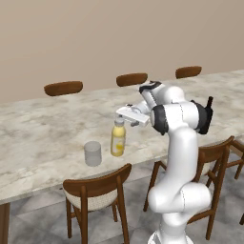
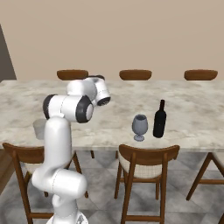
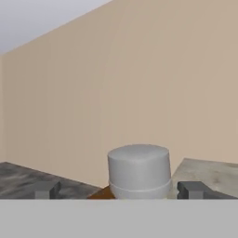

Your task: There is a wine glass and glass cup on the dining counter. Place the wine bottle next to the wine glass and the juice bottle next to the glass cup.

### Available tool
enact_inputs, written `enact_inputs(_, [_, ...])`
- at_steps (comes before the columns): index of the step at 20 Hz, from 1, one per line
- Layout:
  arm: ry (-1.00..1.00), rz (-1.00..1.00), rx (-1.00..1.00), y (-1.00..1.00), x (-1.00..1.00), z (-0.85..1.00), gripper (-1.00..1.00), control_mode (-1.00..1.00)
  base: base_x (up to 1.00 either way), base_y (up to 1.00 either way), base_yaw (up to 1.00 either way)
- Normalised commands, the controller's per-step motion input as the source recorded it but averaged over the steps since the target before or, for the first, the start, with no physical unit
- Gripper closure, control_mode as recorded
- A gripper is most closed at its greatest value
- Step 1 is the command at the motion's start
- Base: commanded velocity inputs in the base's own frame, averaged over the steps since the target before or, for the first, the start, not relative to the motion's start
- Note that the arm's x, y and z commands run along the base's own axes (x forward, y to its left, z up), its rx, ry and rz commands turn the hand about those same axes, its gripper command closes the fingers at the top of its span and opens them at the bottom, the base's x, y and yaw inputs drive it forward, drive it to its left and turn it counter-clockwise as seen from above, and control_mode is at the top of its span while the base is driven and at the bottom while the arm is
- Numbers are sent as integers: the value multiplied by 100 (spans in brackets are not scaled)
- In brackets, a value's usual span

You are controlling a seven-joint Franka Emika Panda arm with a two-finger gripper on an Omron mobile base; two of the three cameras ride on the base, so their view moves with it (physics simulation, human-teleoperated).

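Hovering at centre frame in the left base view, the jaws (image 1: 122,114) stand spread wide, released, straddling the cap of the upright juice bottle (image 1: 118,138), which stands on the desk (image 1: 38,133) just beside the cup (image 1: 93,153).

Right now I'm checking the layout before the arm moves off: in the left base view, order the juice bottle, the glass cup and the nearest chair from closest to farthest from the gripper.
1. Juice bottle: just below the open gripper, on the counter.
2. Glass cup: left of the bottle.
3. Chair: lower still, tucked under the counter's near edge.
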Motion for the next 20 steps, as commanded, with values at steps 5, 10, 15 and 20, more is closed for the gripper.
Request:
enact_inputs(5, [0,0,0,-12,21,0,-100,-100,0,0,0])
enact_inputs(10, [-1,-1,0,-15,7,2,-100,-100,0,0,0])
enact_inputs(15, [0,-14,-4,-12,-13,9,-100,-100,0,0,0])
enact_inputs(20, [0,-25,-11,-8,-19,14,-100,-100,0,0,0])
